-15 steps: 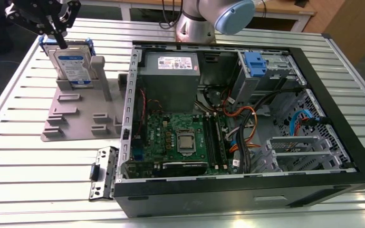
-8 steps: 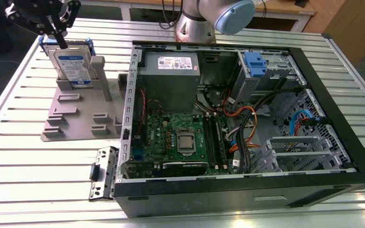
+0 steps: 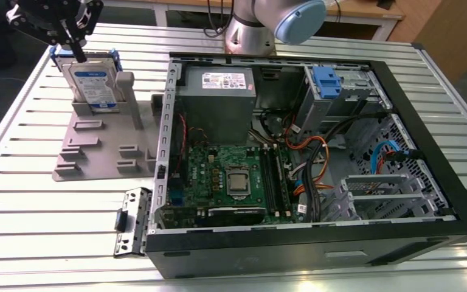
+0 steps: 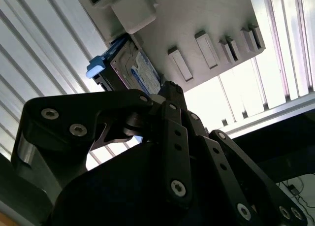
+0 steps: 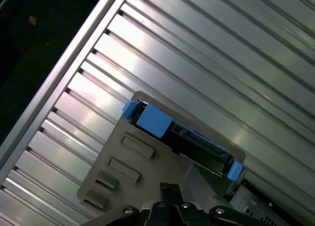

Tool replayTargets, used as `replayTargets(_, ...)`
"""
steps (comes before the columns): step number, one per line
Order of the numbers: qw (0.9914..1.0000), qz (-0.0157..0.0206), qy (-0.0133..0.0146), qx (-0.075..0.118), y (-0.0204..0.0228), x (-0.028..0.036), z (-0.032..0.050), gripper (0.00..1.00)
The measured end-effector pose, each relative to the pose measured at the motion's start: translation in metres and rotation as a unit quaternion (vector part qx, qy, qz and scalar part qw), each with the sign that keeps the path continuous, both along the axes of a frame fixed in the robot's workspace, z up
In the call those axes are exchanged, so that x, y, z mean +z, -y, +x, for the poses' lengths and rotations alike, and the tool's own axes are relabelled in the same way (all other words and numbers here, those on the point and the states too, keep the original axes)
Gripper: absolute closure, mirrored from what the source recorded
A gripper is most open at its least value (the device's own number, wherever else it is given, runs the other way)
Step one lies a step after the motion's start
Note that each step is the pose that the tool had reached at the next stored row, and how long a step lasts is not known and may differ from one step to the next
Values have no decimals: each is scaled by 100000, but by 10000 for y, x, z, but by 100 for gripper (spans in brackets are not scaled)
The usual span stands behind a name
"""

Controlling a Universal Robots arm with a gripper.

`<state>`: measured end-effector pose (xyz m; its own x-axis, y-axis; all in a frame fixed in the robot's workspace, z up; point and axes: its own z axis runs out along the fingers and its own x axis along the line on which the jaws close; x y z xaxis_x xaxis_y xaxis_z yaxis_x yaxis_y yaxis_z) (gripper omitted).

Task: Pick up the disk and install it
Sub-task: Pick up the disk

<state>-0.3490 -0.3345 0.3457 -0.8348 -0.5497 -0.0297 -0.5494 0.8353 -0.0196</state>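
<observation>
- Black gripper (image 3: 77,55), fingers looking pressed together with nothing between them, hovers just above the disk.
- The flat silver hard disk (image 3: 92,82) with blue rails stands upright in a grey plastic holder (image 3: 95,152).
- The holder sits on the slatted metal table (image 3: 22,201), beside the open black computer case (image 3: 315,243).
</observation>
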Motion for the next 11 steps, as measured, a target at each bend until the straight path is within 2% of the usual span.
replayTargets(11,99971,-1,0,2391,0,0,0,90)
